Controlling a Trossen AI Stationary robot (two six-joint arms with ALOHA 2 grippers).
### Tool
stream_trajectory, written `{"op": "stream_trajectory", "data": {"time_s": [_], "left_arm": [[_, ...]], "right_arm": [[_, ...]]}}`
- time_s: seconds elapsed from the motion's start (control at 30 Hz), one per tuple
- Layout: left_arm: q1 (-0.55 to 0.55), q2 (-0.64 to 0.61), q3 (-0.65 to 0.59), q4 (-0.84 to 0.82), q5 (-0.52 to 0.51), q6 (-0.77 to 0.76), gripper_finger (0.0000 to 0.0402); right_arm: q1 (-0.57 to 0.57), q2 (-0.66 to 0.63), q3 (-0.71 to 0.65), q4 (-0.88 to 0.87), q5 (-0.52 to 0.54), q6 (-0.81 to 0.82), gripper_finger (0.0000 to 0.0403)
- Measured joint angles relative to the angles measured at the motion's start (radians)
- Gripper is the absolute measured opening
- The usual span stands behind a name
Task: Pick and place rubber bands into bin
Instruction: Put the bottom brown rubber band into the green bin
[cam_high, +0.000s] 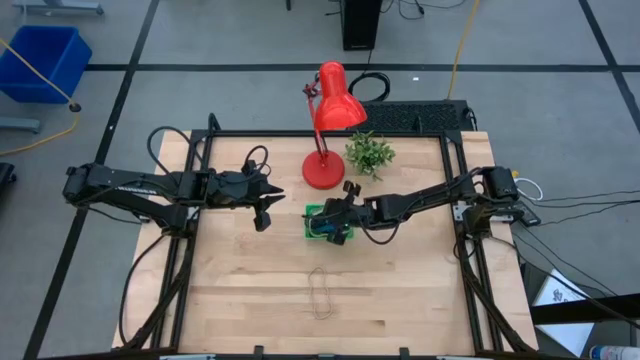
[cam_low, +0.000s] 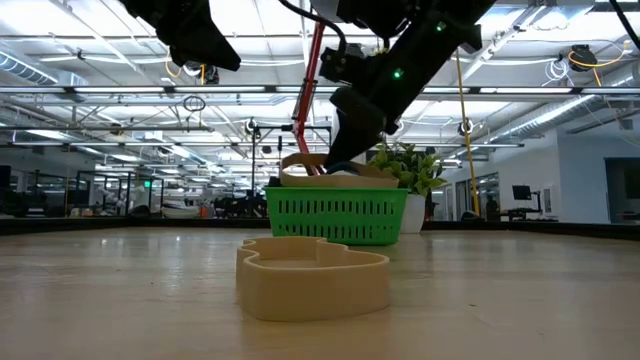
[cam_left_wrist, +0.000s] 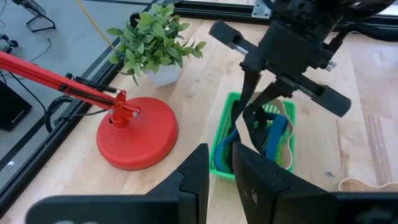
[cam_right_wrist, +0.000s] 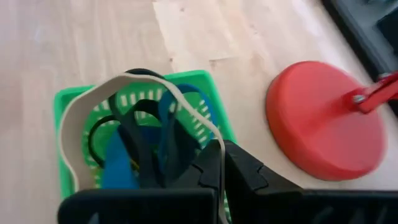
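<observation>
Right gripper sits over the bin, fingers pinched together on a tan band; in the right wrist view the tan loop arches up over the bin and runs down into the closed fingertips, so I read it as held, not yet dropped; blue band and black bands already lie inside the bin

Risks, as judged from here:
- tan loop stands above the rim and partly outside it on one side; if the fingers part now, it may spring and drape over the wall or slide out onto the table
- thin band can cling to the fingertips and ride up with the arm on retreat, possibly dragging a tangled band out of the bin
- bin looks light; a push from the right gripper could shove it toward the lamp, whose base is just beside it
- left gripper hovers near the bin on the side away from the right arm; the two arms are close, so a careless move risks a bump

Left gripper fingers: narrow gap between them, nothing seen in it, touching nothing

One more tan band lies alone on the table, well apart from the bin, nearer the front edge; it fills the low view's foreground; still to be collected
</observation>
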Motion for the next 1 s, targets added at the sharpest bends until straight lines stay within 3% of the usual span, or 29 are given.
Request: {"op": "stream_trajectory", "data": {"time_s": [0.23, 0.83, 1.0], "left_arm": [[0.0, 0.0, 0.0, 0.0, 0.0, -0.002, 0.0077], [0.0, 0.0, 0.0, 0.0, 0.0, -0.005, 0.0077], [0.0, 0.0, 0.0, 0.0, 0.0, -0.005, 0.0077]], "right_arm": [[-0.015, 0.0, 0.0, 0.001, -0.079, 0.0, 0.0011], [-0.015, 0.0, 0.0, 0.001, -0.048, 0.045, 0.0033], [-0.015, 0.0, 0.0, 0.001, -0.052, 0.048, 0.0069]]}}
